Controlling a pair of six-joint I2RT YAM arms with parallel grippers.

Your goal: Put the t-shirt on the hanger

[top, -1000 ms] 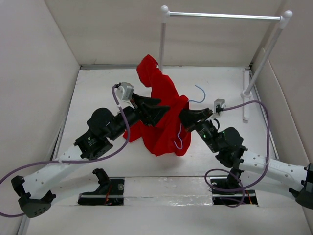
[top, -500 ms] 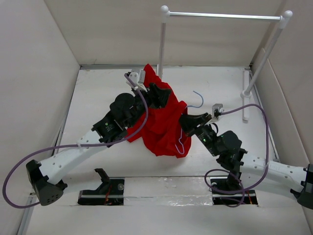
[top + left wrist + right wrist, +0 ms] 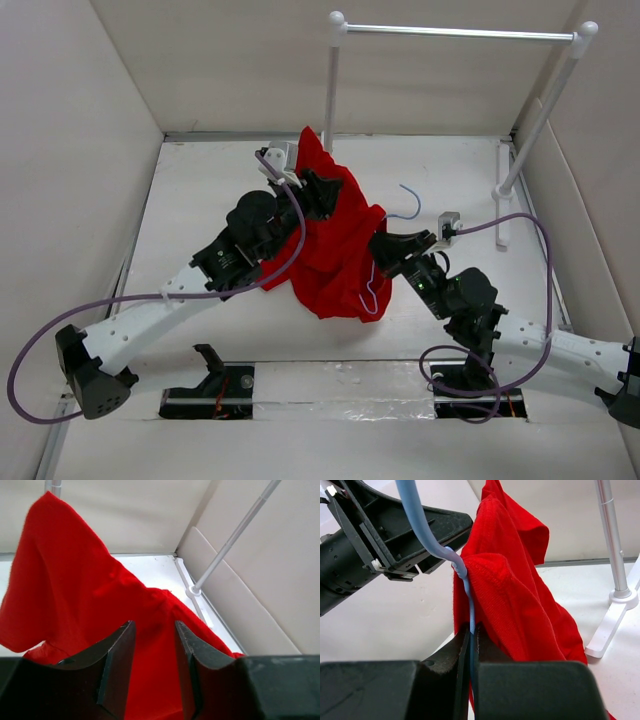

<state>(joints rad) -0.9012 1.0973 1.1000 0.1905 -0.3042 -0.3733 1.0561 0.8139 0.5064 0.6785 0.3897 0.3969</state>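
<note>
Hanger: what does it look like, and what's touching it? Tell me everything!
The hanger is thin pale blue wire with a curved hook. The right gripper pinches its wire tight. The red t-shirt drapes against it, hiding most of it; from above only the hook and a bent end at the shirt's lower edge peek out.

Pretty clearly a robotics lab test cell, not anybody's home. A plain white worktop (image 3: 200,200) is boxed in by bare pale panel walls (image 3: 70,120), and two robot arms, the left arm (image 3: 235,245) and the right arm (image 3: 465,295), are mounted at its near edge by a strip of silver tape (image 3: 340,408). Thick purple cables (image 3: 518,214) loop loose off both arms. A bare white rack (image 3: 450,32) with a metal bar stands at the back right.
</note>
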